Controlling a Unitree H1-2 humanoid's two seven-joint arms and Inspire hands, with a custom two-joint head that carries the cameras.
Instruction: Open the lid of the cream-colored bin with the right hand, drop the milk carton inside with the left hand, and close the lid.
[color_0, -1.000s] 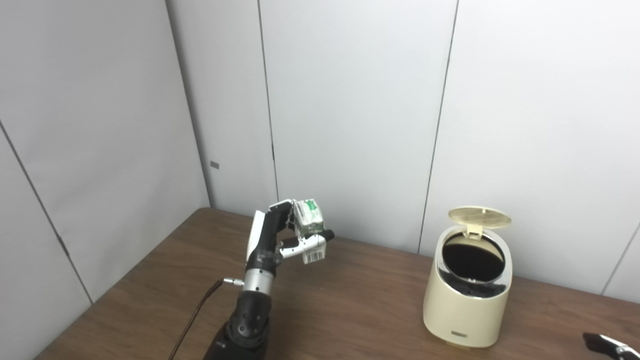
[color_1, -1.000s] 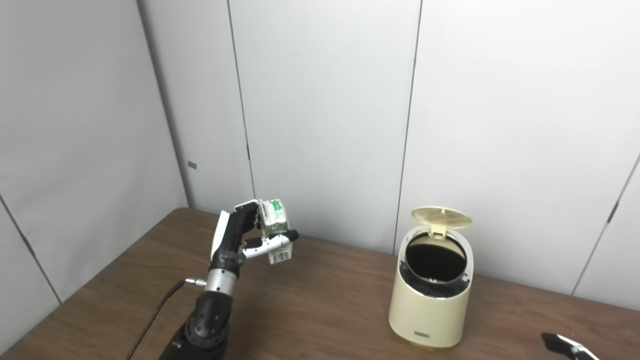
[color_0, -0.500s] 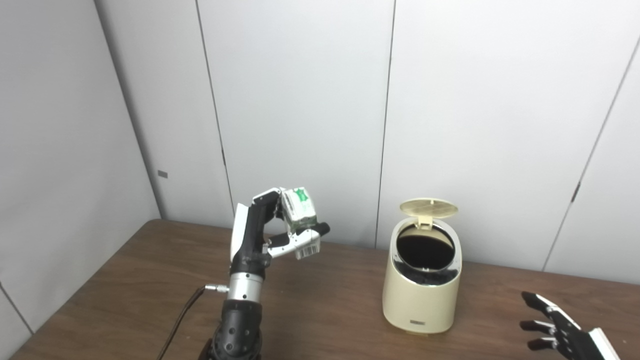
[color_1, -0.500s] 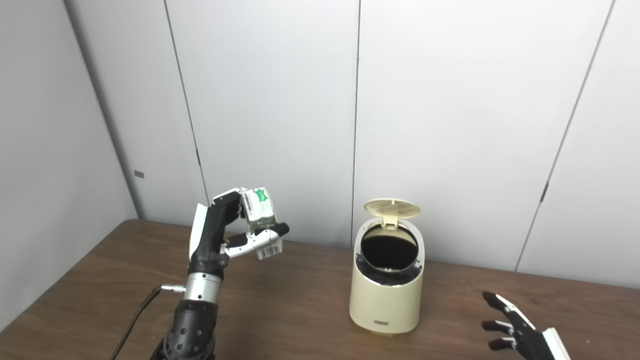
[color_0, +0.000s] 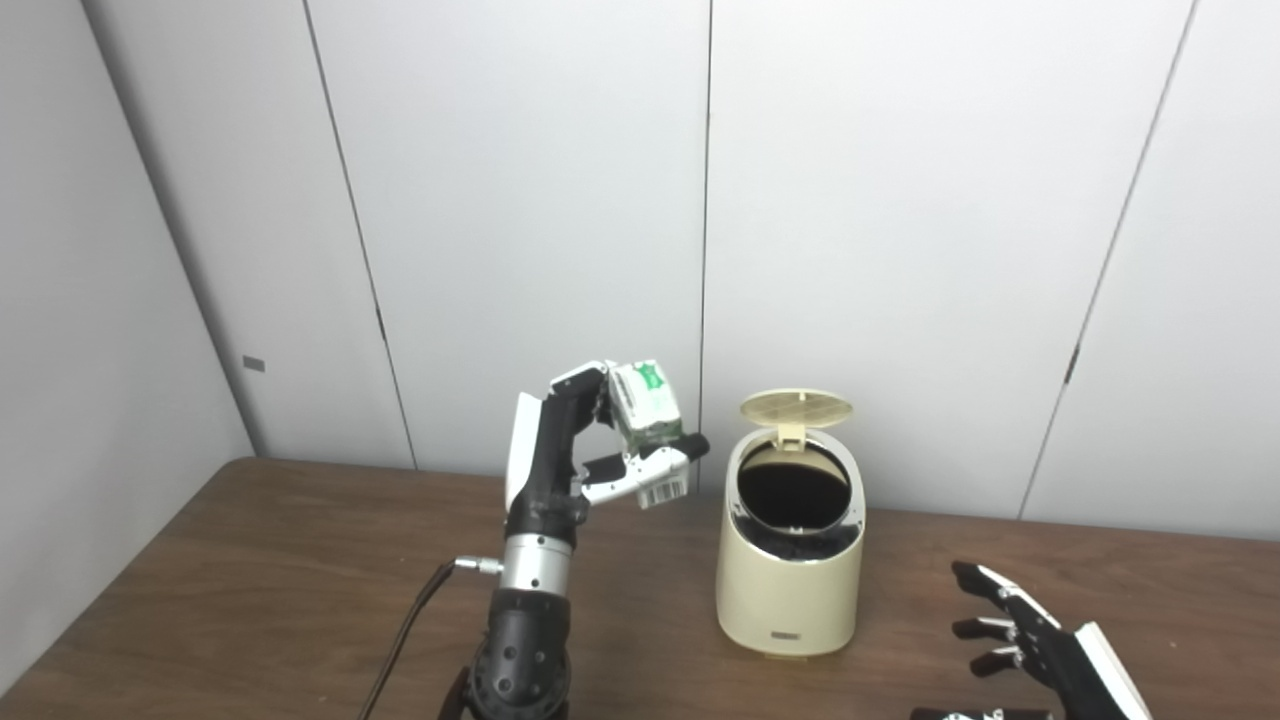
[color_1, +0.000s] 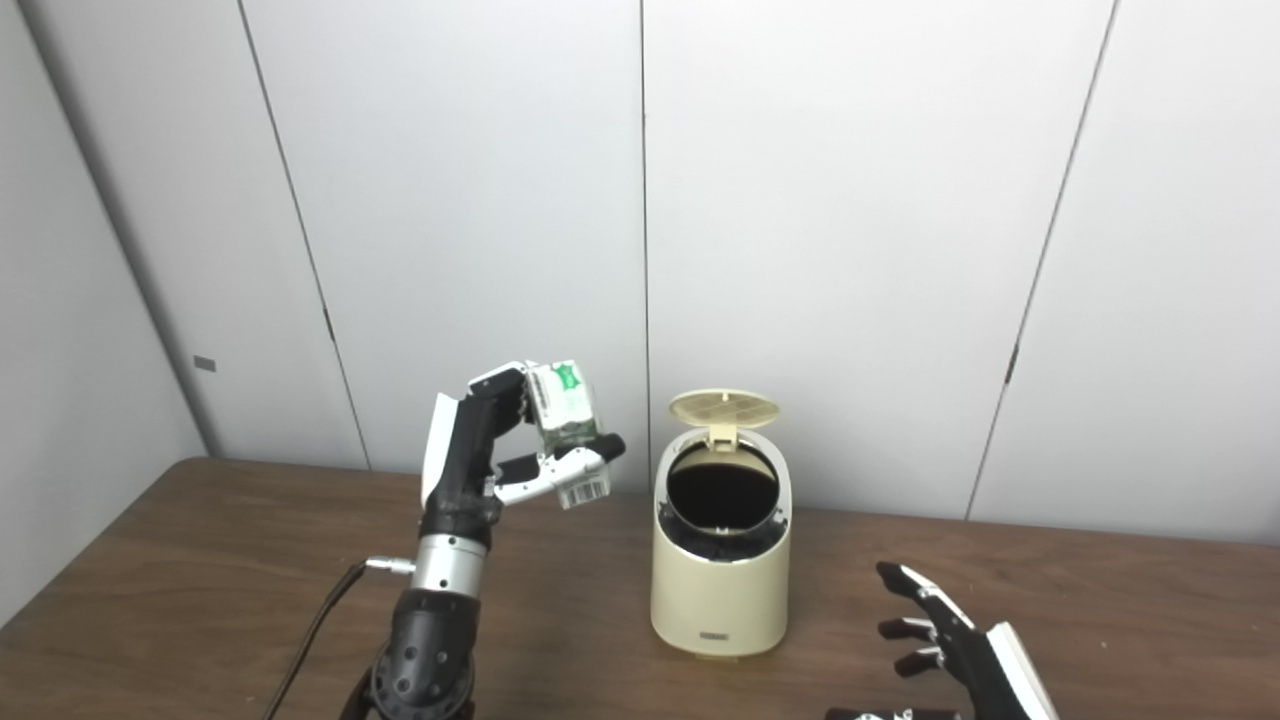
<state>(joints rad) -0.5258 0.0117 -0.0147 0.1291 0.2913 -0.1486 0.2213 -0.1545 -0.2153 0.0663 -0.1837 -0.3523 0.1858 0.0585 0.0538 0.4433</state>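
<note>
On the wooden table (color_0: 250, 560), your cream-colored bin (color_0: 790, 590) stands with its lid (color_0: 796, 407) tipped up and its dark mouth exposed. Your left hand (color_0: 590, 450), raised just left of that mouth, grips the milk carton (color_0: 648, 425), its long axis tilted toward the bin. Your right hand (color_0: 1030, 645) waits low at the bin's right, fingers spread and empty.

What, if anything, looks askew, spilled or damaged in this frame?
Nothing stands out. The cream-colored bin stands upright on the table with its lid raised. The left hand holds the milk carton tilted, beside the opening, not over it. The right hand is open, off to the side.
</note>
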